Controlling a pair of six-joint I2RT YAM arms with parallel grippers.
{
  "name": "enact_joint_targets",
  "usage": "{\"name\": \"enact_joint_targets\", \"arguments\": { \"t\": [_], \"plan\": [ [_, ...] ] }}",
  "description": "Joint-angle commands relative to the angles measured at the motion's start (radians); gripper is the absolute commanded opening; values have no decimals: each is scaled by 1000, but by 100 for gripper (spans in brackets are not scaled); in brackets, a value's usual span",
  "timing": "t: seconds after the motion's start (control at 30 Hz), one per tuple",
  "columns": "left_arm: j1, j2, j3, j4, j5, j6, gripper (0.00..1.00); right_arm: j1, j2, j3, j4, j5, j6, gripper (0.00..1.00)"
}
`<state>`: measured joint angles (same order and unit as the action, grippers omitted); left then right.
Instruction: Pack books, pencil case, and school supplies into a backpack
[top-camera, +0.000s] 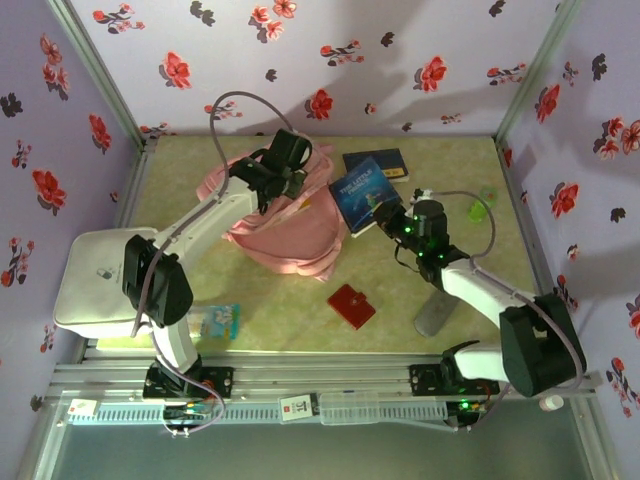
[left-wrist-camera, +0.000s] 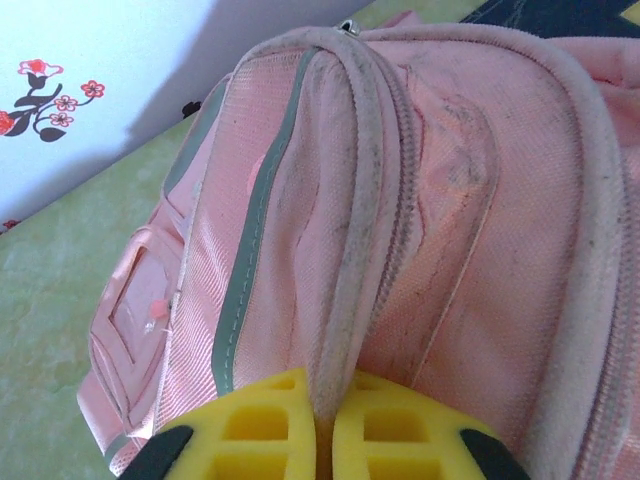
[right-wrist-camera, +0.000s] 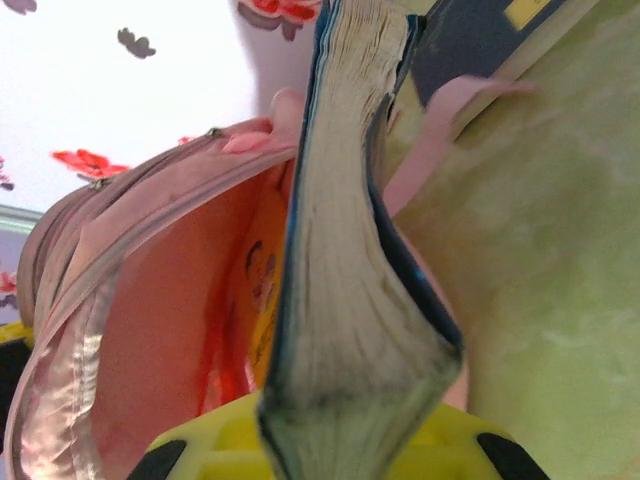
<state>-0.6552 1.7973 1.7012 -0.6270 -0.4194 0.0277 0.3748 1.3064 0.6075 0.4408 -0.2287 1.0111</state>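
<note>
The pink backpack (top-camera: 285, 225) lies at the table's middle left with its mouth held open. My left gripper (top-camera: 287, 165) is shut on the zip edge of the backpack (left-wrist-camera: 400, 200), and the fold is pinched between its yellow fingers (left-wrist-camera: 260, 430). My right gripper (top-camera: 388, 215) is shut on the blue starry book (top-camera: 358, 193), which stands on edge at the backpack's opening (right-wrist-camera: 150, 300). The yellow book (right-wrist-camera: 258, 290) is inside. Behind lies the dark navy book (top-camera: 377, 163). The red square piece (top-camera: 351, 305) and the grey pouch (top-camera: 437, 313) lie in front.
A white flat box (top-camera: 95, 280) sits at the near left. Beside it lies a pale blue patterned item (top-camera: 215, 320); I cannot tell whether it is the pencil case. A small green object (top-camera: 482, 210) lies at the right. Floral walls close in three sides.
</note>
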Motion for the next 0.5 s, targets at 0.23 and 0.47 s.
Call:
{"name": "enact_joint_targets", "arguments": {
  "t": [0.23, 0.47],
  "plan": [
    [-6, -49, 56, 173, -20, -54, 0, 124, 195, 58, 312, -138, 118, 10],
    [-6, -56, 54, 154, -14, -54, 0, 176, 308, 133, 301, -105, 145, 10]
  ]
}}
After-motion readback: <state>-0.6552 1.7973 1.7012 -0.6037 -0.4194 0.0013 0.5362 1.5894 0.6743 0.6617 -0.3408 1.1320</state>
